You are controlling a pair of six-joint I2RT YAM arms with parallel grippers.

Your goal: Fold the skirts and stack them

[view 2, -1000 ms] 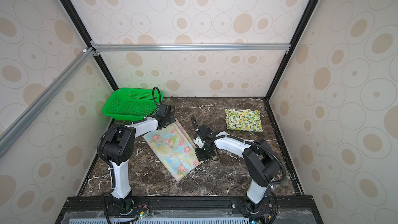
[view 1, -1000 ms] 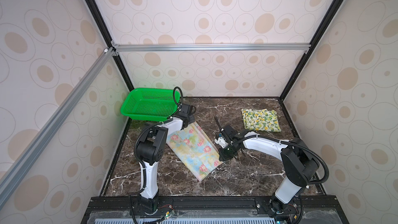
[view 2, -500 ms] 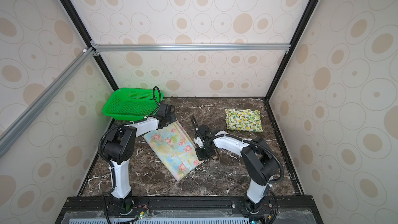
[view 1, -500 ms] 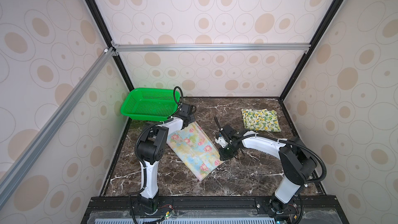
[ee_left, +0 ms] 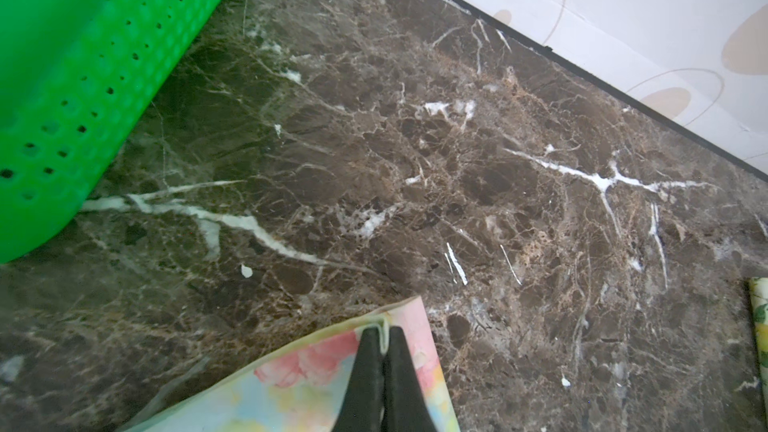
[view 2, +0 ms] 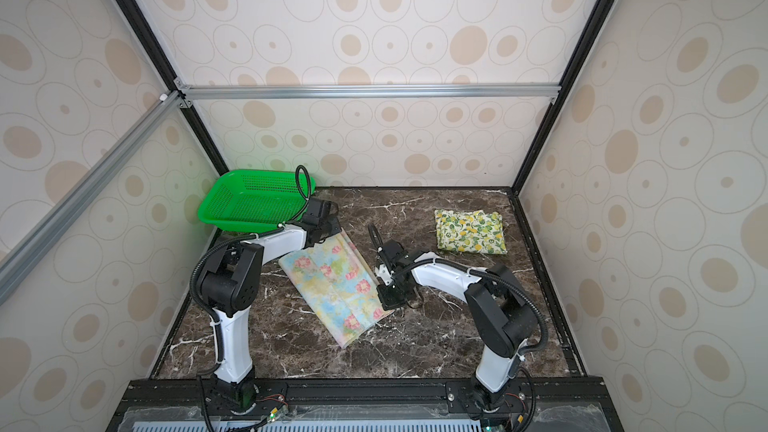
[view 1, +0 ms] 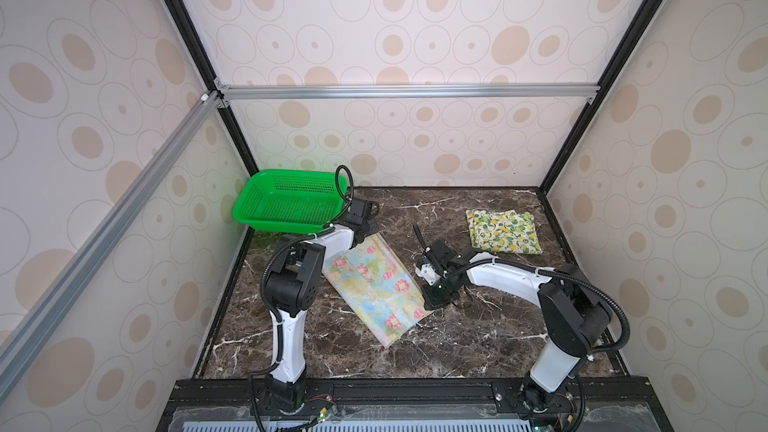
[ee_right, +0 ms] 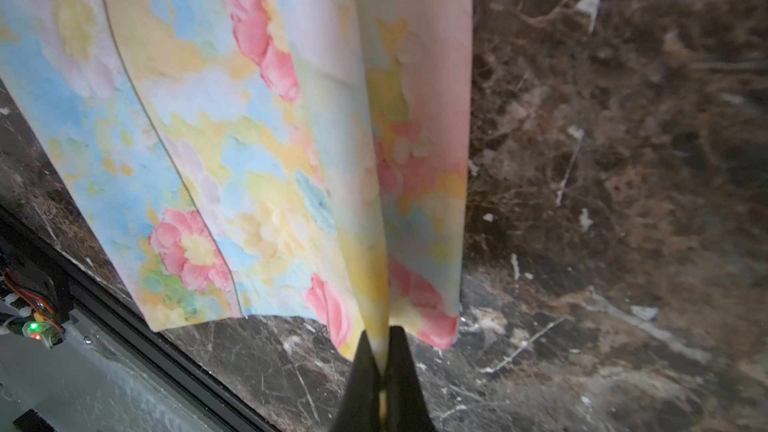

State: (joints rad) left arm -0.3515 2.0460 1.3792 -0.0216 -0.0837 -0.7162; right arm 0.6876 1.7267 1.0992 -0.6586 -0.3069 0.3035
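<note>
The pastel flowered skirt (view 1: 374, 284) (view 2: 336, 284) lies as a long folded strip across the dark marble table in both top views. My left gripper (view 1: 368, 234) (ee_left: 384, 332) is shut on its far corner beside the basket. My right gripper (view 1: 432, 301) (ee_right: 381, 332) is shut on the skirt's right edge (ee_right: 374, 201), which rises off the table in a pinched ridge. The lemon-print skirt (view 1: 503, 231) (view 2: 470, 231) lies folded at the back right, apart from both grippers; a sliver of it (ee_left: 759, 322) shows in the left wrist view.
A green perforated basket (view 1: 291, 201) (view 2: 253, 201) (ee_left: 83, 76) stands at the back left corner, close to my left wrist. Patterned walls enclose the table on three sides. A black frame rail (view 1: 415, 388) runs along the front edge.
The right arm's elbow has drawn slightly left; the skirt and both grips look the same.
</note>
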